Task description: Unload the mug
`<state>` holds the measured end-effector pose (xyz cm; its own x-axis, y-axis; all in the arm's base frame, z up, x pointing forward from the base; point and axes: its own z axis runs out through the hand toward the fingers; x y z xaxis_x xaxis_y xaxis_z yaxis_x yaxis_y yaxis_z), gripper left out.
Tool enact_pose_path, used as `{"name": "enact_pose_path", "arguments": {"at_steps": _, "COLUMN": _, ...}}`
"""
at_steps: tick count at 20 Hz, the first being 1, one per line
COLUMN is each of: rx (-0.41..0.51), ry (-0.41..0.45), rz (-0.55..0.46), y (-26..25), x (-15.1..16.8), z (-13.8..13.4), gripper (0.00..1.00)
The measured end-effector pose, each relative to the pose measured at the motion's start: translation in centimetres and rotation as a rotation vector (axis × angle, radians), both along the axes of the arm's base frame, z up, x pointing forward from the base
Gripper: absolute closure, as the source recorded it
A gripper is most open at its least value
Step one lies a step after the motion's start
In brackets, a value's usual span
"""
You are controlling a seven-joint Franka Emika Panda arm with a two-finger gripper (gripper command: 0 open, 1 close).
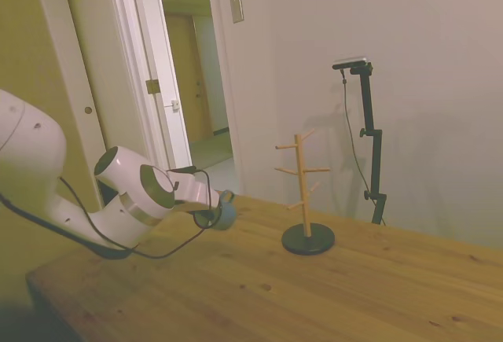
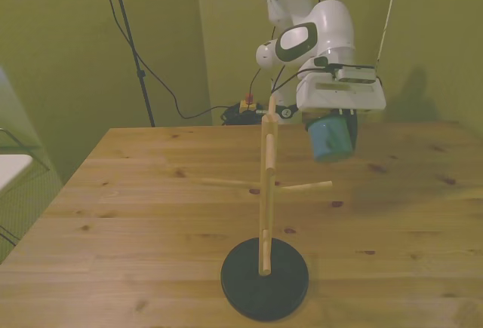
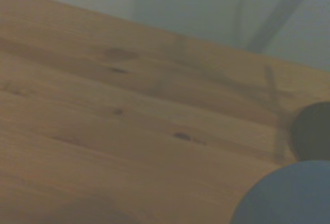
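End effector (image 2: 333, 126) holds mug (image 2: 330, 138) above table (image 2: 136, 215), behind peg rack (image 2: 266, 215).

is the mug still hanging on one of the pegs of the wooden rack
No, in the front view the mug is held under the gripper, off to the side of the wooden peg rack, whose pegs are all bare.

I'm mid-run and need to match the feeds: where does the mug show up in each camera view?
Side view: the mug sits at the arm's tip, left of the peg rack, apart from it.
Front view: the mug hangs under the gripper, above the table, to the front view's right of the rack.
Wrist view: a blurred blue-grey curve at the edge, probably the mug.
Shared landmark: the rack's dark round base.
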<state>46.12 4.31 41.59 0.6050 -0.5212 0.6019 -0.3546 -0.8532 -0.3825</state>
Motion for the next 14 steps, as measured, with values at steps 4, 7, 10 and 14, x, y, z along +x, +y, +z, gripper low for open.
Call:
{"name": "enact_pose_path", "arguments": {"at_steps": 4, "rx": 0.004, "ry": 0.022, "rz": -0.059, "y": -0.5, "x": -2.8, "z": 0.6, "gripper": 1.0}}
{"name": "enact_pose_path", "arguments": {"at_steps": 7, "rx": 0.011, "ry": 0.048, "rz": -0.134, "y": -0.8, "x": -3.5, "z": 1.7, "gripper": 1.0}}
{"name": "enact_pose_path", "arguments": {"at_steps": 10, "rx": 0.008, "ry": 0.089, "rz": -0.19, "y": -1.2, "x": -3.8, "z": 3.0, "gripper": 1.0}}
{"name": "enact_pose_path", "arguments": {"at_steps": 14, "rx": -0.005, "ry": 0.148, "rz": -0.247, "y": -2.7, "x": -3.3, "z": 4.7, "gripper": 1.0}}
